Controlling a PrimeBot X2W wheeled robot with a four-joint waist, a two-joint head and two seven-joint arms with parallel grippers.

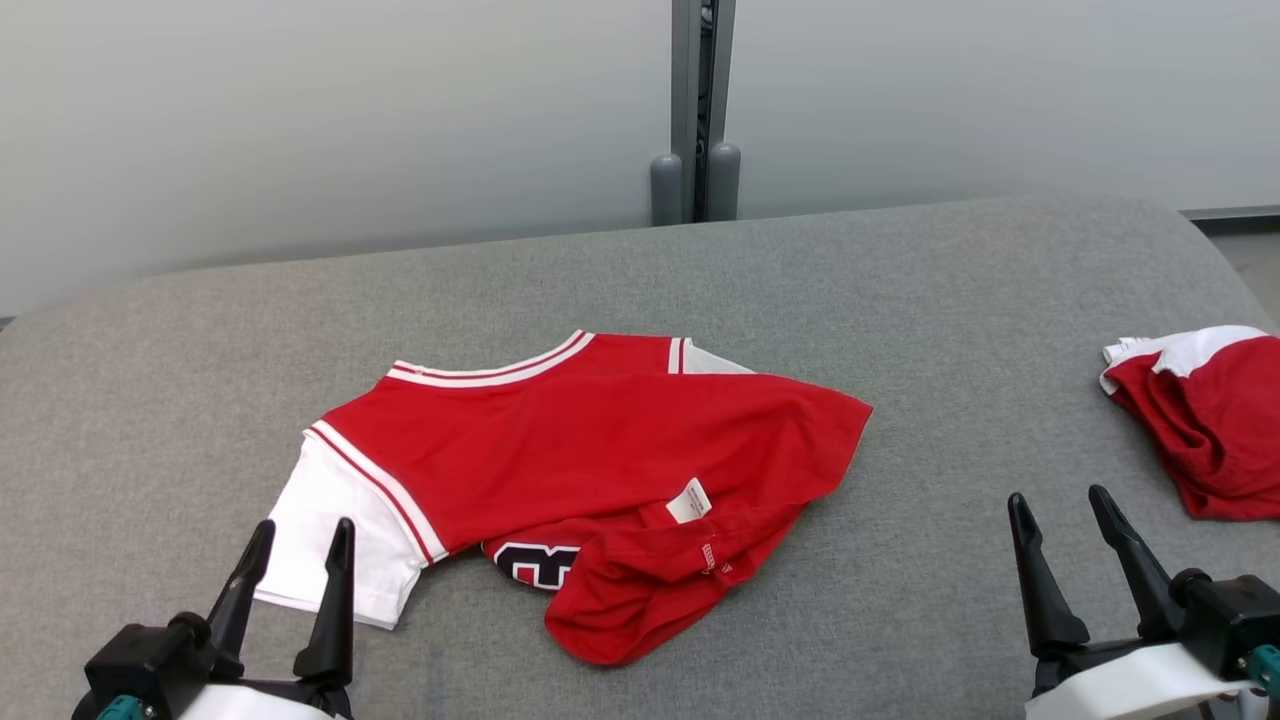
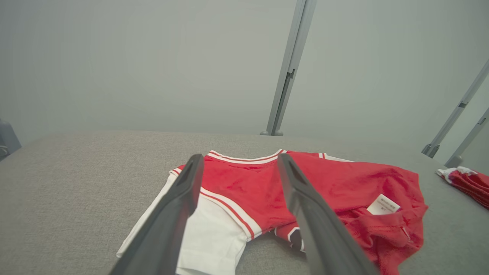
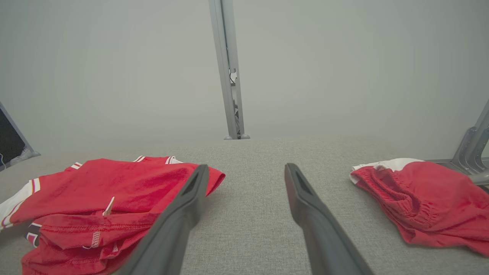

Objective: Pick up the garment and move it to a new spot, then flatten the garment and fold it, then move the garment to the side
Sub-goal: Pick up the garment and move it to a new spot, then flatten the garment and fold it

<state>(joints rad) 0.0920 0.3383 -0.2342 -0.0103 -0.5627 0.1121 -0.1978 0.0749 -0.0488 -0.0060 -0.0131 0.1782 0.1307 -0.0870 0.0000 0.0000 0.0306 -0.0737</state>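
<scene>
A grey fabric-covered surface (image 1: pixel 900 300) carries a red jersey (image 1: pixel 600 440), rumpled, around its middle toward the near edge, its white sleeve pointing to the near-left corner. Red shorts (image 1: pixel 1215 420) lie bunched at the right edge. The left gripper (image 1: pixel 305 524) hangs spread and empty by the sleeve. The right gripper (image 1: pixel 1057 494), equally spread and empty, sits between both garments. A white label (image 1: pixel 689 500) shows on the jersey's turned-up hem.

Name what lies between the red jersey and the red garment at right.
Bare grey surface separates the jersey and the red garment; the head view shows it.
</scene>
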